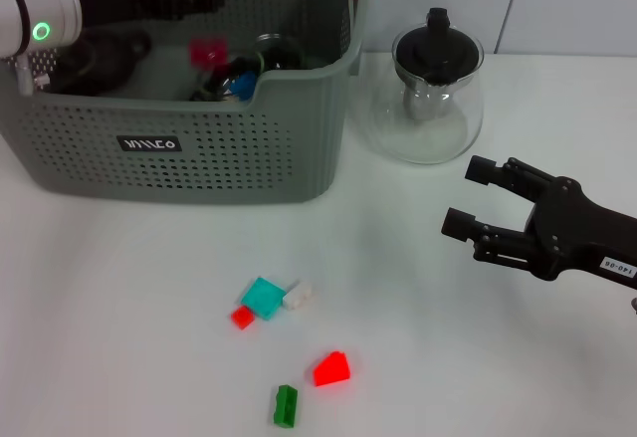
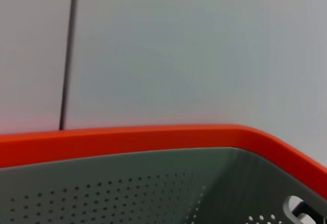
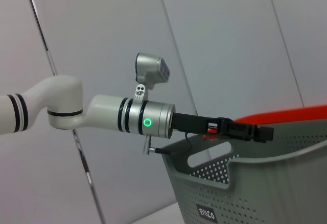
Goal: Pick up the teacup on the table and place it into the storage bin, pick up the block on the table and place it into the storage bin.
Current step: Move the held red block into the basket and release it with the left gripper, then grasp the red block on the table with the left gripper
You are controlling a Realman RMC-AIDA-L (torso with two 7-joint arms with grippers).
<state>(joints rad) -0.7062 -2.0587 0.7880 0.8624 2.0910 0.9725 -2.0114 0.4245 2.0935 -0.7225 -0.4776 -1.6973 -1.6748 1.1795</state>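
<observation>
- Blocks first: teal block (image 1: 264, 298) lying flat on the table (image 1: 119, 288), touching a small red block (image 1: 242, 318) at one corner and a white block (image 1: 297, 296) at the other; red wedge block (image 1: 331, 368) and green block (image 1: 286, 405) a little nearer the robot, apart from that cluster.
- Judging by looks: hard moulded plastic, light, stiff, nothing fragile; smooth glossy faces, so likely a bit slippery under a hard pad.
- Best hold, by my reading: across two flat parallel sides, pinched low; on the wedge, avoiding the sloped face and taking the straight sides; with the teal one, minding the two neighbours touching it.
- Teacup: not seen on the table; a round glassy rim (image 1: 279, 54) inside the storage bin (image 1: 249, 148) possibly it, cannot say for sure; a blue piece lying beside it, a pink one falling from the left gripper.
- Storage bin itself: grey-green perforated plastic, rounded corners, orange rim trim, logo label on the near wall; standing at the far left of the table.
- Left gripper (image 1: 194, 1) reaching over the bin's interior, above the contents; spread or pressed together, cannot tell.
- Right gripper (image 1: 466, 196) hovering over bare table to the right, black fingers spread wide, holding nothing; well apart from the blocks, near the glass teapot (image 1: 435, 94).
- Teapot: clear rounded glass, black lid, just beside the bin's right wall; fragile-looking, worth keeping clear of.
</observation>
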